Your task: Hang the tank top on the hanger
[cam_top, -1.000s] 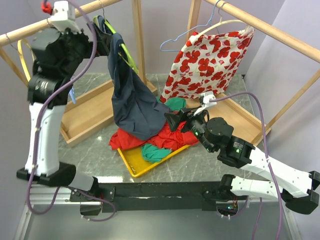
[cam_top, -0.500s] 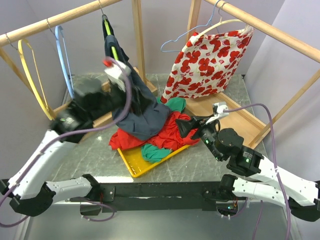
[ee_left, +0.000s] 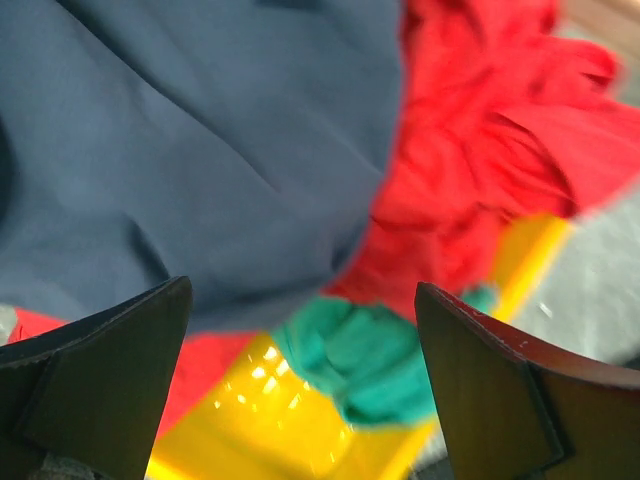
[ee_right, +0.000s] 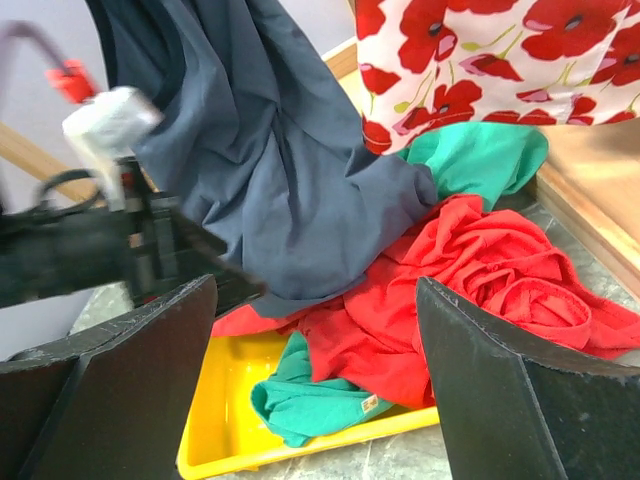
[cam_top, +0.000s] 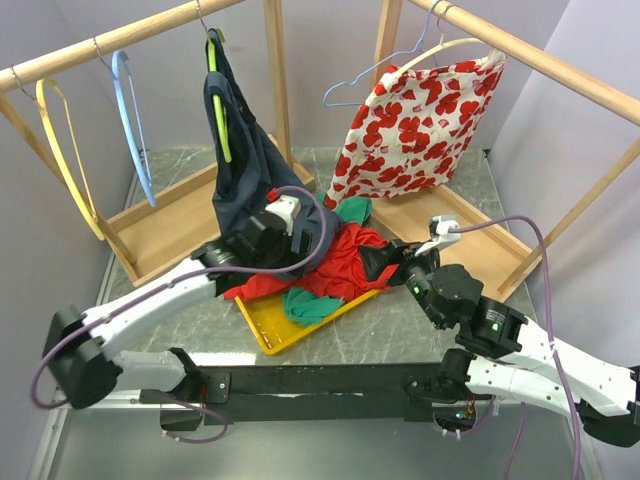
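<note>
- The tank top [cam_top: 245,170] is seen hung on the hanger [cam_top: 222,110], its long axis running from 12 to 6 o'clock, with the hem lying on the red garment [cam_top: 345,265].
- The left gripper [ee_left: 302,290], jaws apart and empty, is judged the nearer; the hem lies at its 11 o'clock.
- The right gripper [ee_right: 315,285] is likewise seen apart and empty.

Five hangers hang beyond the yellow tray [cam_top: 262,335], spread over two wooden rails, the left rail [cam_top: 100,44] and the right rail [cam_top: 560,72]. They are one yellow hanger [cam_top: 68,160], one blue hanger [cam_top: 128,115], one lime-green hanger [cam_top: 220,110], one pale-blue wire hanger [cam_top: 350,85] and one cream hanger [cam_top: 450,43].

There is a single tray.

Three garments count cleanly: one navy tank top [cam_top: 245,165], one white cloth with red flowers [cam_top: 420,120] and one red garment [cam_top: 345,270]. Green fabric [cam_top: 308,305] shows as two patches, one in the tray and one just beyond it. Whether that is one piece or two cannot be told.

Two robot arms stand on the tray's near side, the left arm [cam_top: 150,295] and the right arm [cam_top: 560,365].
</note>
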`<action>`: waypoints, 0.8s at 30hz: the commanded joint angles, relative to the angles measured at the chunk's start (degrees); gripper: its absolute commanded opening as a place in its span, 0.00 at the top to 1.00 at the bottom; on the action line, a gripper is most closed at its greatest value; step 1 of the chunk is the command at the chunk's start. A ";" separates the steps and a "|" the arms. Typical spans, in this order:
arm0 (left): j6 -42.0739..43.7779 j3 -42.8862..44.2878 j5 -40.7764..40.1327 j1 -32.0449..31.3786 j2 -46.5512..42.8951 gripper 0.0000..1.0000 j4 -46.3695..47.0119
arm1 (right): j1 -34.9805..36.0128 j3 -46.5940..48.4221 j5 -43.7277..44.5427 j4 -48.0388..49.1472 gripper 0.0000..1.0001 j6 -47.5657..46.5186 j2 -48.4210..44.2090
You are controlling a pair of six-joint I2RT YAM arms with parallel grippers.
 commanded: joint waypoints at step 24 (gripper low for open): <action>-2.33 10.64 -18.67 2.88 11.02 0.98 9.05 | 0.01 0.97 0.31 -0.17 0.12 1.25 0.23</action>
